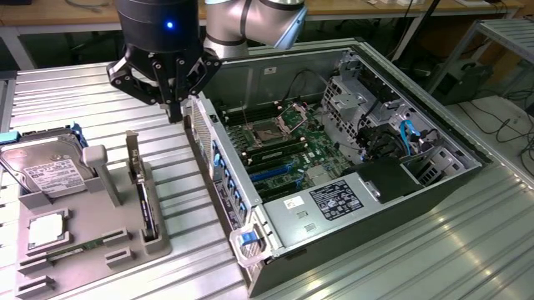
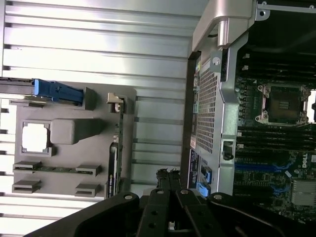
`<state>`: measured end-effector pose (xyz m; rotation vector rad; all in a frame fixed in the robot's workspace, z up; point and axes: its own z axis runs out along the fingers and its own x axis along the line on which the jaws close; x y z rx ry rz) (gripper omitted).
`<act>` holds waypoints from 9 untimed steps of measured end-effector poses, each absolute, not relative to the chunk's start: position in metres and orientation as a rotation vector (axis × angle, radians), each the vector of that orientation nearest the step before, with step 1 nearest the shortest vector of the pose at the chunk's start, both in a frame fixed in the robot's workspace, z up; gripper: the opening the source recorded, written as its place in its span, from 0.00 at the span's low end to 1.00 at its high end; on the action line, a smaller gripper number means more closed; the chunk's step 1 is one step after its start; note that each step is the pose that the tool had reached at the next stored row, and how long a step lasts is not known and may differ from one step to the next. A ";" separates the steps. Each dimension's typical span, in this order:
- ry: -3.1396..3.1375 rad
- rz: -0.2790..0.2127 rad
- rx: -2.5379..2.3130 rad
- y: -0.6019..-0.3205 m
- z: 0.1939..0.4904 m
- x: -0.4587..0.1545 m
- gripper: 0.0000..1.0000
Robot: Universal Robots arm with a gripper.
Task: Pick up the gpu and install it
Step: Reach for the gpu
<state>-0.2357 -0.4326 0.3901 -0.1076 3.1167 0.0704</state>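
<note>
Hovering over ribbed metal table, claw shut tight, holding nothing, between gray tray and open computer case. Graphics card on edge in tray slot, well apart from claw, near hard drive.

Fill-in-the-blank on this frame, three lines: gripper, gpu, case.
1. The gripper hangs with its jaws ____, holding nothing.
2. Standing on edge in the grey holder, beside the hard drive, is the ____.
3. The holder sits on the exterior view's ____ of the open computer case.
Missing: shut; gpu; left.
</note>
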 end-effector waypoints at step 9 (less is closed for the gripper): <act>3.117 0.070 -0.108 -0.437 0.390 -0.242 0.11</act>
